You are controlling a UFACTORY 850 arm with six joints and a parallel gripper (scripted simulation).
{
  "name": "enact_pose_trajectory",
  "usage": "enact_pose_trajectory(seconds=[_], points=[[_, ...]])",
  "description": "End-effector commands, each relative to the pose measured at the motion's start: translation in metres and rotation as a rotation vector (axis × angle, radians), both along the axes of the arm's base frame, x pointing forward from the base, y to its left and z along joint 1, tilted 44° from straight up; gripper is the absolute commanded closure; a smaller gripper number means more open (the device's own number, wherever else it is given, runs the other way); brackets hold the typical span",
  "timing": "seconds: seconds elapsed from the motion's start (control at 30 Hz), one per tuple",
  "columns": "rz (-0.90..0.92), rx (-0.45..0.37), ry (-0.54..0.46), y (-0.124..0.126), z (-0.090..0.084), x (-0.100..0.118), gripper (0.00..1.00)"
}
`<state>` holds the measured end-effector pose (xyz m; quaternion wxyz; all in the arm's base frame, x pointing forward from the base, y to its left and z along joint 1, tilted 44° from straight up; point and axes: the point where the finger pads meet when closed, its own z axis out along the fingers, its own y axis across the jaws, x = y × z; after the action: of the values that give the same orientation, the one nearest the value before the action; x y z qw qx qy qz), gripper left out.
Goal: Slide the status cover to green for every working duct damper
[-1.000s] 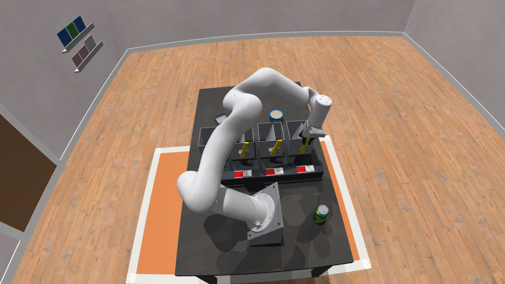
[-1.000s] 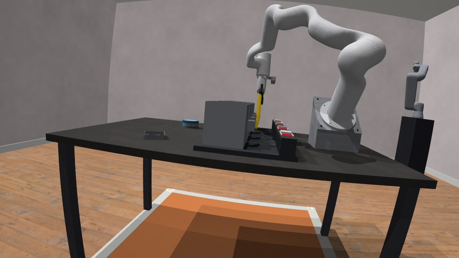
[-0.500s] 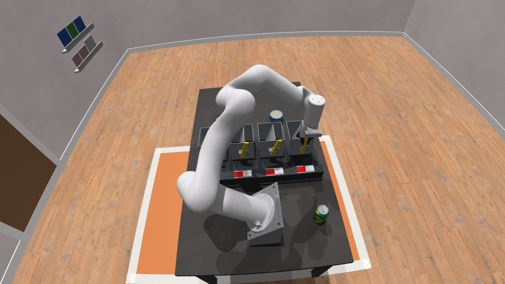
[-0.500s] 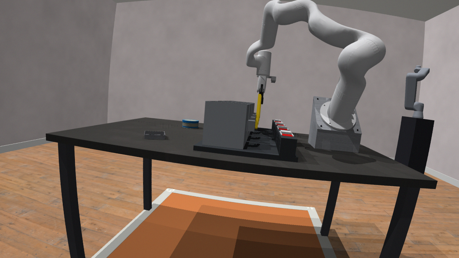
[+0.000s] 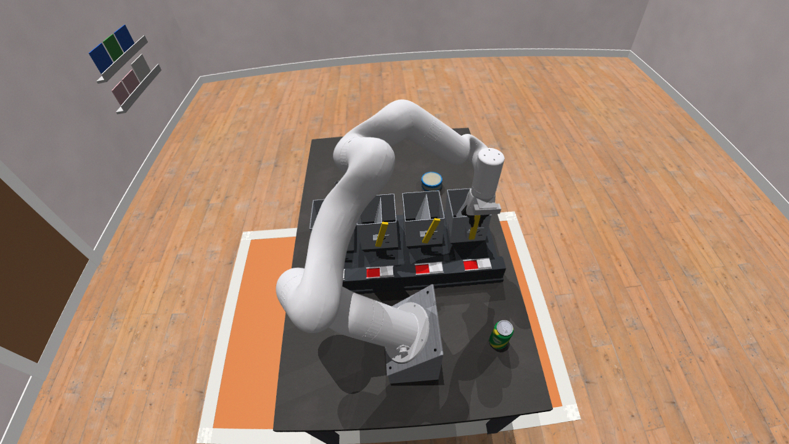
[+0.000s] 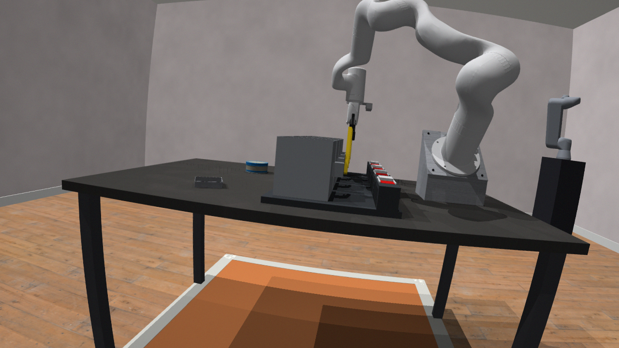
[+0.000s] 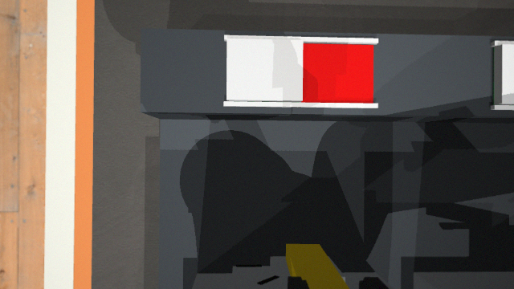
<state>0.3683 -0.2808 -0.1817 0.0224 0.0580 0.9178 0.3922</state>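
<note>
Four grey box dampers stand in a row on a dark base; the rightmost damper is under my wrist. Each has a yellow lever at its front. My gripper is shut on the top of the rightmost damper's yellow lever, which stands nearly upright in the side view and shows at the bottom of the wrist view. Its status slider shows red, with the white cover beside the red patch. The two middle sliders also show red. The leftmost damper and slider are hidden by my arm.
A green can stands on the table near the front right. A blue round tin sits behind the dampers, and a small grey tray lies further along the table. My arm's base block stands in front of the sliders.
</note>
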Motion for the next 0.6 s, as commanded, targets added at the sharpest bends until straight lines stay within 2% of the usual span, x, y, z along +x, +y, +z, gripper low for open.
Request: enact_pose_trajectory(seconds=[0.0, 0.43, 0.47, 0.53, 0.57], points=[[-0.001, -0.004, -0.001, -0.0013, 0.0005, 0.0008, 0.81], [-0.001, -0.004, -0.001, -0.0013, 0.0005, 0.0008, 0.81], [-0.001, -0.004, -0.001, -0.0013, 0.0005, 0.0008, 0.77], [-0.001, -0.004, -0.001, -0.0013, 0.0005, 0.0008, 0.77], [-0.001, -0.004, -0.001, -0.0013, 0.0005, 0.0008, 0.73]])
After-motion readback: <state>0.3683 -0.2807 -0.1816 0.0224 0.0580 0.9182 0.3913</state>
